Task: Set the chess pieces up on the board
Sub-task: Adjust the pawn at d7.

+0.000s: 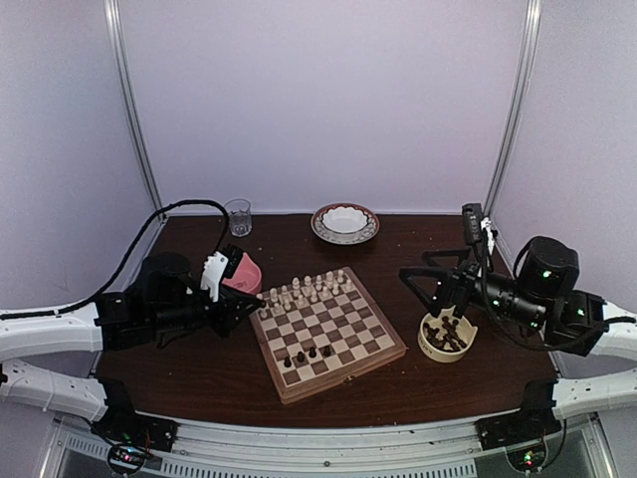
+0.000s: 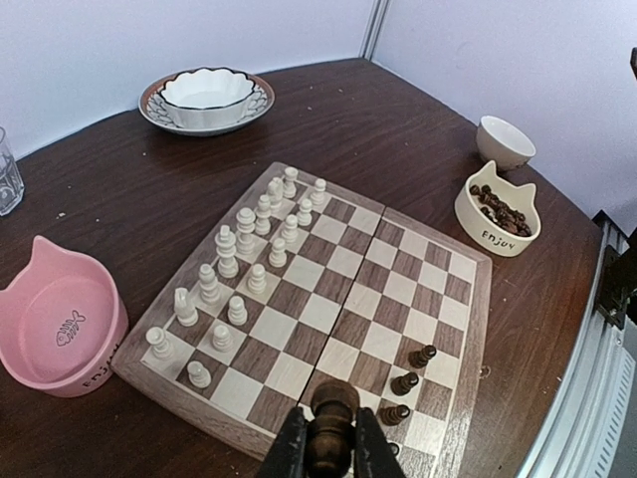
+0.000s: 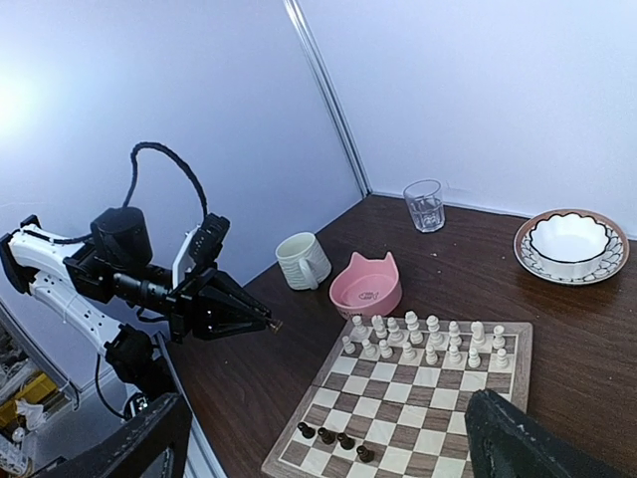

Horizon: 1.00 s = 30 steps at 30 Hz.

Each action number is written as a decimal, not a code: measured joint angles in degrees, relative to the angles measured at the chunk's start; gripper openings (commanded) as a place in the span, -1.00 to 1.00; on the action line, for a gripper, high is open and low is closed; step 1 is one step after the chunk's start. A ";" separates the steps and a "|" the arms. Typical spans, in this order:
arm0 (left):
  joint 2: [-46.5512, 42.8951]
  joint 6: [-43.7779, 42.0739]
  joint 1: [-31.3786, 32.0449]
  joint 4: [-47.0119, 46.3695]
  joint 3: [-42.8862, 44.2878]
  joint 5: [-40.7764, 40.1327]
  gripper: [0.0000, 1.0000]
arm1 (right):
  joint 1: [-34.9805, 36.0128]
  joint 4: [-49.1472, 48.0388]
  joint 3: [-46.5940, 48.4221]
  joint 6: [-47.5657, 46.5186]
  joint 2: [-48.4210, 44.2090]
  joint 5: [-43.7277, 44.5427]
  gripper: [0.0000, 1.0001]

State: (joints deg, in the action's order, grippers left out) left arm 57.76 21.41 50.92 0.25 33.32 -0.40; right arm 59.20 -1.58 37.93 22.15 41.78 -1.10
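— Pink at the far left, is it?
— Yes, a pink cat-eared bowl (image 2: 40, 299) with a fish drawn inside, and a drinking glass (image 1: 238, 216) behind it near the back wall.
— And the arm beside it?
— There the left gripper (image 2: 330, 438) is clamped on one dark brown chessman (image 2: 331, 398), which sits tipped over between the fingers and is held in the air by the left corner of the chessboard (image 1: 343, 329).
— What stands on the board itself?
— Two rows of cream-white chessmen (image 1: 309, 289) fill its far-left side. Opposite them, four dark pawns (image 3: 325, 435) stand in a line toward the near edge.
— Anything behind the board?
— Only a patterned saucer (image 1: 320, 231) carrying a white scalloped bowl (image 1: 344, 217), close to the back wall.
— And further right?
— Just off the board's right corner, a cream cat-eared bowl (image 1: 435, 351) holds a heap of dark chessmen (image 2: 501, 209). Over it hangs the right gripper (image 1: 445, 304), with its jaws spread wide apart.
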 measured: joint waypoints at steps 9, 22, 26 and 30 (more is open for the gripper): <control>-0.55 0.39 0.00 -0.09 0.02 1.70 -1.00 | -0.15 -0.52 -0.04 -3.34 9.07 -7.61 0.99; -0.96 -2.10 0.00 -3.63 -1.70 2.73 -1.00 | -0.20 0.85 0.17 -9.20 15.78 -4.72 0.99; -3.39 -2.40 0.00 -6.69 -5.79 2.19 -1.00 | -0.20 0.96 0.17 -10.10 15.82 -1.27 0.99; -4.09 -1.86 0.00 -6.69 -6.25 1.97 -1.00 | -0.20 0.68 0.17 -10.19 15.96 0.76 0.99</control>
State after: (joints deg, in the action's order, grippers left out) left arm 53.67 19.55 50.92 -6.44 27.07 1.56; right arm 59.00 -0.91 38.11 11.97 57.74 -0.34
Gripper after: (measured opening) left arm 0.141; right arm 0.995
